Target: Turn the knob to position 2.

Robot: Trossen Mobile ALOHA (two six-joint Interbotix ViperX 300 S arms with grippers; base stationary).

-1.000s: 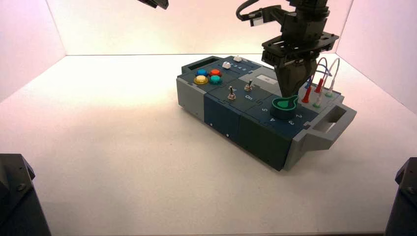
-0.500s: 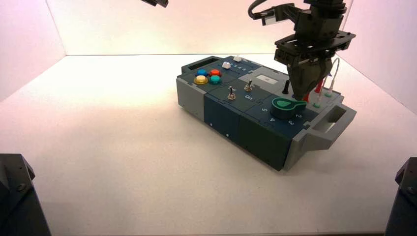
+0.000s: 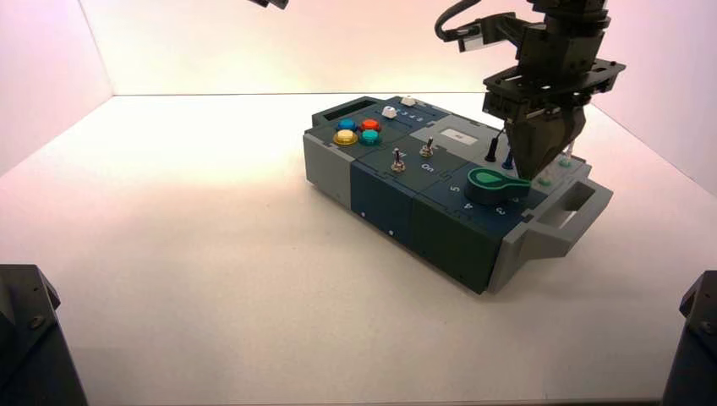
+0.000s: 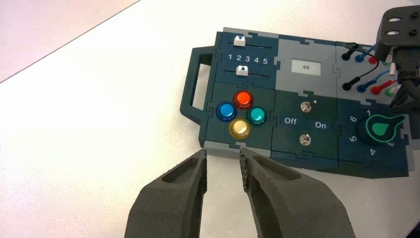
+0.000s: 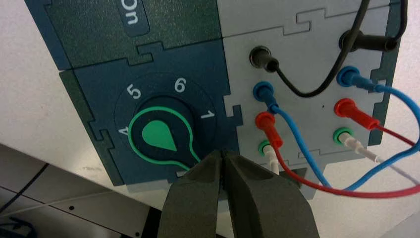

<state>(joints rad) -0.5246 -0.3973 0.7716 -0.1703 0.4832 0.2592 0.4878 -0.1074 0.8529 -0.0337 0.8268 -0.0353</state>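
The green teardrop knob point(image 3: 491, 181) sits at the right front of the blue box point(image 3: 385, 199). In the right wrist view the knob point(image 5: 157, 135) points away from numerals 5 and 6, past the 1 point(image 5: 207, 115). Its tip ends under my right gripper point(image 5: 222, 153), which is shut and empty, right at that tip. The numeral 2 is hidden there. In the high view the right gripper point(image 3: 531, 173) hangs just behind the knob's tip. In the left wrist view the knob point(image 4: 381, 129) points between 1 and 3. My left gripper point(image 4: 223, 153) is open, held high off the box's left end.
Red, blue, black and white wires point(image 5: 297, 148) plug into the grey panel beside the knob. Two metal toggle switches point(image 4: 305, 122), coloured push buttons point(image 4: 241, 114) and two sliders point(image 4: 240, 55) lie further left. A grey handle point(image 3: 575, 207) sticks out at the right end.
My right gripper has moved right and slightly towards the front. The knob's pointed tip has swung with it, from pointing back-right to pointing right, over the 2.
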